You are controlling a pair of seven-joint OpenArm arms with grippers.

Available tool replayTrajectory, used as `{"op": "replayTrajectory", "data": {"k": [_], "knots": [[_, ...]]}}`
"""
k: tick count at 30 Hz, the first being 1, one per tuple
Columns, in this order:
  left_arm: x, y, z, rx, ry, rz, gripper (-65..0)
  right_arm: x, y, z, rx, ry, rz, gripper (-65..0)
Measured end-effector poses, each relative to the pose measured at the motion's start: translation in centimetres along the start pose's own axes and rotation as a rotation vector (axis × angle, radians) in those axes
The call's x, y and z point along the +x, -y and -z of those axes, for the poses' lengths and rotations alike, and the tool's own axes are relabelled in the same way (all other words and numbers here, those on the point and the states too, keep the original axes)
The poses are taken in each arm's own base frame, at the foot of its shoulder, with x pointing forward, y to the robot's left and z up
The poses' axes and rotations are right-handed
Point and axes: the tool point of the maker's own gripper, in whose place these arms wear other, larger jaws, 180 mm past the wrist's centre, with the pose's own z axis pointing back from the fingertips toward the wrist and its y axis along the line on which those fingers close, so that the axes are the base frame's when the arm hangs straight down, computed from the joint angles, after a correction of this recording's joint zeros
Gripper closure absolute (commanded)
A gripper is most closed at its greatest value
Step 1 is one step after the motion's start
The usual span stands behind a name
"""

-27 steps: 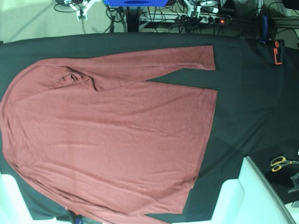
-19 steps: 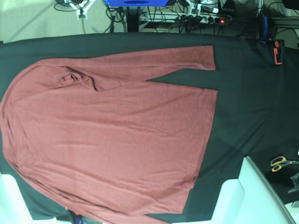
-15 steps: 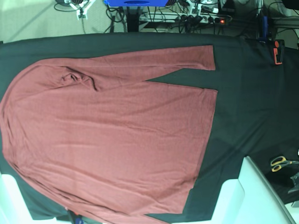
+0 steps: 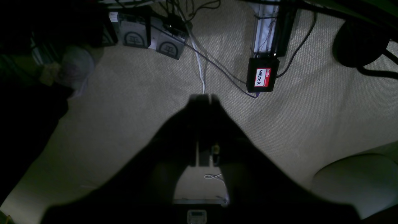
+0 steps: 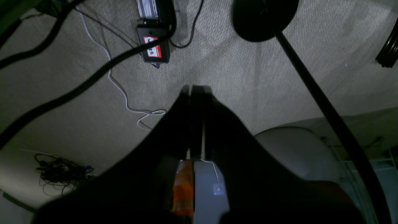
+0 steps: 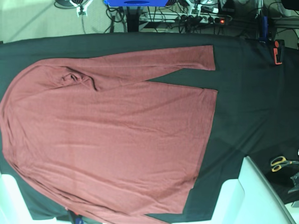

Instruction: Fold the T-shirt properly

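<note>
The brick-red T-shirt (image 6: 112, 135) lies spread flat on the black table cover (image 6: 252, 107) in the base view, one long sleeve (image 6: 154, 60) stretched along the far side. Neither gripper shows in the base view. In the left wrist view my left gripper (image 4: 205, 97) hangs over beige carpet, jaws shut with nothing between them. My right gripper (image 5: 195, 88) in the right wrist view is likewise shut and empty above the carpet. The shirt does not appear in either wrist view.
Yellow-handled scissors (image 6: 280, 163) lie at the table's right edge. A red-and-black clamp (image 6: 277, 51) sits at the far right. White arm bases (image 6: 254, 196) stand at the near edge. Cables and a power strip (image 6: 205, 18) lie on the floor beyond the table.
</note>
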Motion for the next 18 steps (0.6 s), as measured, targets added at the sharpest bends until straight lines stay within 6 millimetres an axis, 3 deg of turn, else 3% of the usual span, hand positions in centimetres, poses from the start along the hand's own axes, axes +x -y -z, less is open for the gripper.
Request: {"op": "replayTrajectory", "data": {"k": [7, 11, 14, 18], "knots": [[1.2, -1.4, -0.5, 0.022, 0.065, 0.005, 0.0, -0.5, 0.1, -0.2, -0.004, 0.033, 0.001, -0.6], [-0.1, -1.7, -1.0, 0.023, 0.073, 0.022, 0.0, -2.2, 0.3, -0.8, -0.011, -0.027, -0.002, -0.6], [-1.4, -1.6, -1.7, 0.023, 0.076, 0.021, 0.0, -1.8, 0.6, -2.1, -0.023, 0.006, -0.001, -0.6], [-1.3, -3.0, -3.2, 0.040, 0.137, 0.049, 0.0, -0.8, 0.8, -5.0, -0.029, 0.050, 0.001, -0.6]]}}
